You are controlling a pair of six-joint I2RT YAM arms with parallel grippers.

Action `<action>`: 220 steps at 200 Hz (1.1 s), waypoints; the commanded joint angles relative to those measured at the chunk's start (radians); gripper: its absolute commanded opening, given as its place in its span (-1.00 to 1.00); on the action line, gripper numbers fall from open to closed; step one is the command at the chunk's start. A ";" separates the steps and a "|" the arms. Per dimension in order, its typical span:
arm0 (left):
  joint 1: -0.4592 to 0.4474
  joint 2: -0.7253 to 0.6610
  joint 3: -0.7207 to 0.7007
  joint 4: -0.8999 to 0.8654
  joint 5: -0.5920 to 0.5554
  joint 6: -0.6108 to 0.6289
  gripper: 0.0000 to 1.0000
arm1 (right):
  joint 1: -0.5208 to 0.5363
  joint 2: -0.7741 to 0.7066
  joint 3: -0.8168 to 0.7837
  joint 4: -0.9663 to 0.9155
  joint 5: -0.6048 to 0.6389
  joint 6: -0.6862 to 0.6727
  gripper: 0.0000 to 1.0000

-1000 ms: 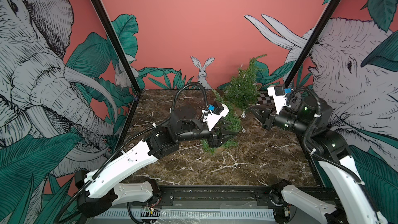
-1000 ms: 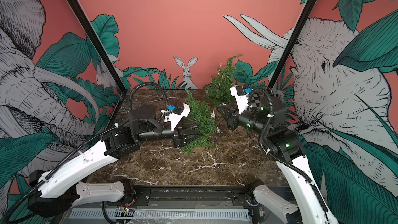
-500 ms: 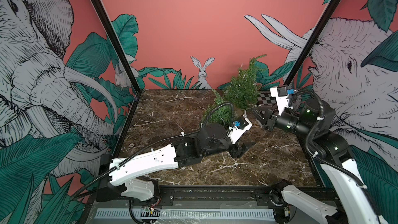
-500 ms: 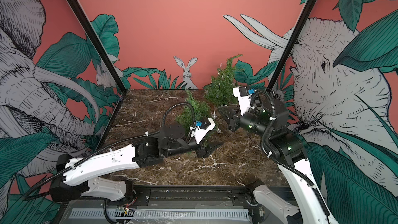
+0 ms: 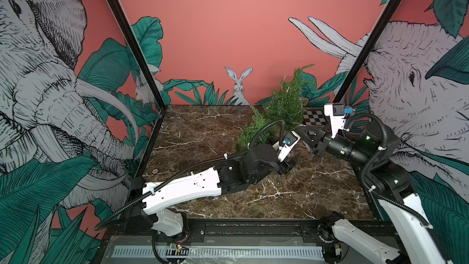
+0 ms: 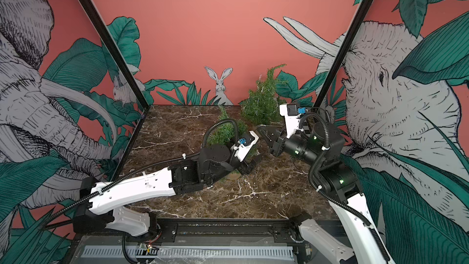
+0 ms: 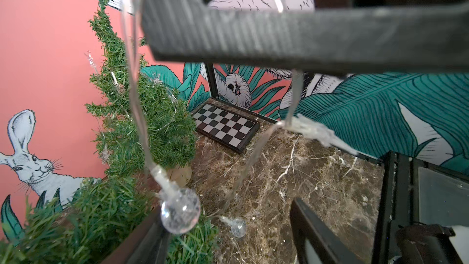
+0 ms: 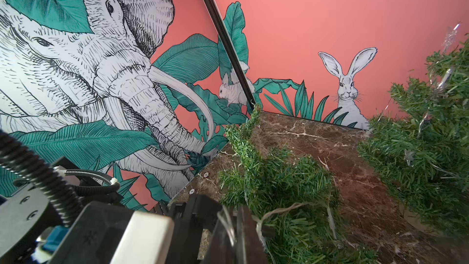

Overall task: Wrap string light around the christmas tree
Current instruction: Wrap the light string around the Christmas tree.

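Left gripper [image 6: 252, 164]: jaws apart, nothing held, low over marble table [image 5: 203, 128], beside small green tree [image 5: 253, 130]. String light [image 7: 180, 210]: dangling from right gripper, partly draped on christmas tree [image 5: 286, 102] at back. Right gripper [image 6: 264, 131]: clamped on string light. Checkerboard [image 5: 316, 118]: back right corner.

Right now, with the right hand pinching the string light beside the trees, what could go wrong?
1. The string light hangs in slack loops from the shut right hand; a loop could snag on the open left hand close by.
2. The hands work close together beside the smaller tree, so a collision is possible.
3. Part of the string already lies on the taller tree; a hard pull might tip it.
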 commanded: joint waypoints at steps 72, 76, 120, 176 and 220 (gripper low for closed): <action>-0.001 0.067 0.041 0.177 -0.049 0.063 0.07 | 0.005 -0.040 -0.054 0.157 0.042 0.066 -0.80; 0.000 0.067 0.040 0.183 -0.057 0.071 0.06 | 0.006 -0.039 -0.055 0.160 0.042 0.069 -0.80; -0.001 0.073 0.017 0.246 -0.099 0.138 0.14 | 0.005 -0.036 -0.078 0.195 0.054 0.080 -0.80; 0.000 0.074 0.001 0.279 0.019 0.119 -0.70 | 0.005 -0.011 -0.088 0.256 0.069 0.106 -0.80; -0.001 0.025 -0.034 0.233 0.070 0.046 -0.62 | 0.005 0.028 -0.056 0.277 0.074 0.100 -0.77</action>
